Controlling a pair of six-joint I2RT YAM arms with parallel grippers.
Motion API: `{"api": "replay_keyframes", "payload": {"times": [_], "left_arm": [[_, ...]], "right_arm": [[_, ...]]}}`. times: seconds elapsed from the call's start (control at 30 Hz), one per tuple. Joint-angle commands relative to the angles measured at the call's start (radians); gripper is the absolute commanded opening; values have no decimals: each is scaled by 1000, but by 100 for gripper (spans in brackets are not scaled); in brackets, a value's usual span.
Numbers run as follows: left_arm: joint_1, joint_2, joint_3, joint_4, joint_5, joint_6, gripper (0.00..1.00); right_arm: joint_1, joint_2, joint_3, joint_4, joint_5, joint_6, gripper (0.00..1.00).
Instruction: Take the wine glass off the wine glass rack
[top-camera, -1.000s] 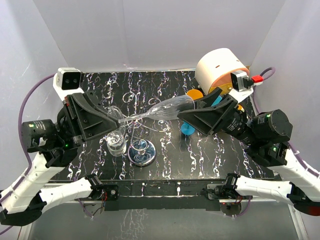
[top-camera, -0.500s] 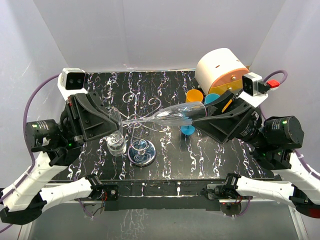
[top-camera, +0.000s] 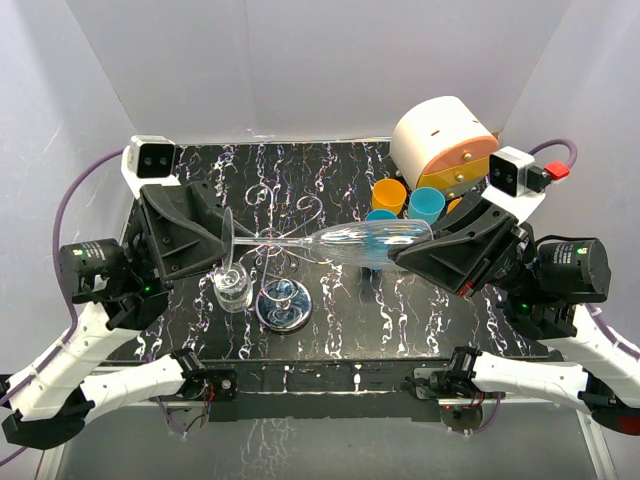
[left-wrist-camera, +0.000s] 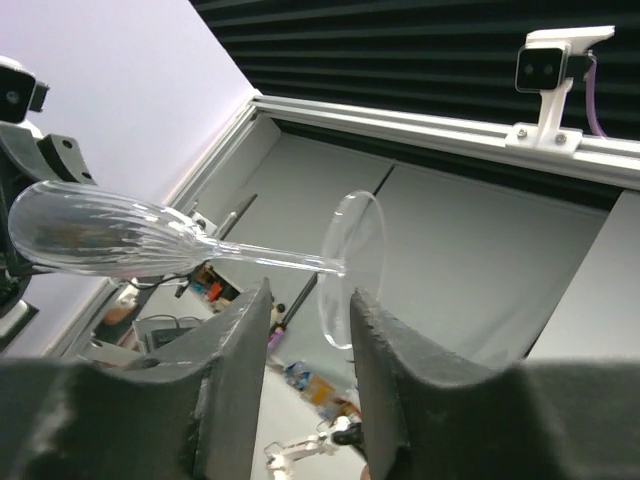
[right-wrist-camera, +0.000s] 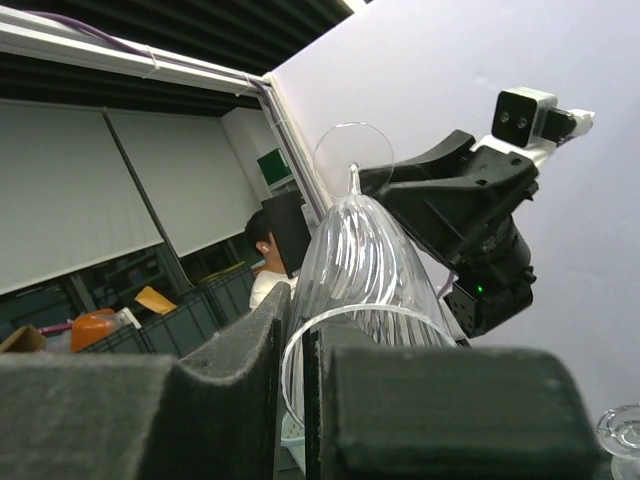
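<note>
A clear, ribbed, long-stemmed wine glass (top-camera: 340, 238) is being held on its side in the air above the black, white-veined table top (top-camera: 420, 310). Its bowl is being pointed towards the right arm and its round foot towards the left arm. The mouth of the bowl is being gripped by the right gripper (top-camera: 402, 243): in the right wrist view the glass wall is being pinched between the two black fingers (right-wrist-camera: 240, 370), which are pressed together on it.

The left gripper (top-camera: 228, 245) is being kept at the foot end. In the left wrist view its fingers (left-wrist-camera: 235, 350) are parted with a clear gap, and the lower edge of the foot is dipping between them. No pinch on the foot is being shown.

The silver wire wine glass rack (top-camera: 285, 303), with curled arms and a round shiny base, is standing on the table beneath the stem. Whether the stem is touching the arms cannot be told. A second clear glass (top-camera: 232, 290) is being seen just left of the base. An orange plastic cup (top-camera: 388, 192) and a blue plastic cup (top-camera: 425, 203) are standing behind the bowl, near a white and orange round drum (top-camera: 440, 135).
</note>
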Motion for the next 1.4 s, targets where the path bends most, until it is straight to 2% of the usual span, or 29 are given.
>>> {"api": "replay_keyframes", "payload": {"times": [0.0, 0.07, 0.1, 0.17, 0.33, 0.47, 0.6, 0.8, 0.93, 1.07, 1.17, 1.2, 1.27, 1.37], "left_arm": [[0, -13, -19, 10, -48, 33, 52], [0, -37, -27, -16, -73, 69, 79], [0, -50, -27, -38, -82, 93, 87], [0, -80, -18, -117, -104, 162, 97], [0, -153, 30, -388, -199, 334, 99], [0, -198, 46, -533, -295, 412, 99], [0, -201, 79, -647, -358, 468, 99], [0, -189, 129, -772, -427, 529, 99], [0, -184, 140, -817, -455, 549, 99], [-1, -173, 155, -855, -481, 569, 99], [0, -164, 166, -877, -493, 581, 99], [0, -163, 169, -883, -497, 584, 99], [0, -159, 174, -893, -502, 588, 99], [0, -159, 174, -905, -510, 591, 99]], "right_arm": [[0, 6, -4, 99, -15, 39, 0], [0, 2, -3, 96, 3, 38, 0], [0, -5, -4, 88, 27, 37, 0], [0, -29, -18, 81, 99, 19, 0], [0, -88, -6, -99, 449, -66, 0], [0, -59, 36, -230, 724, -135, 0], [0, 63, 177, -480, 1011, -211, 0], [0, 300, 369, -629, 1230, -547, 0], [0, 436, 473, -655, 1257, -734, 0], [-21, 568, 602, -772, 1220, -802, 0], [-102, 659, 709, -923, 1088, -749, 0], [-142, 686, 737, -985, 995, -723, 0], [-223, 727, 776, -1049, 861, -679, 0], [-281, 787, 828, -1132, 720, -648, 0]]}}
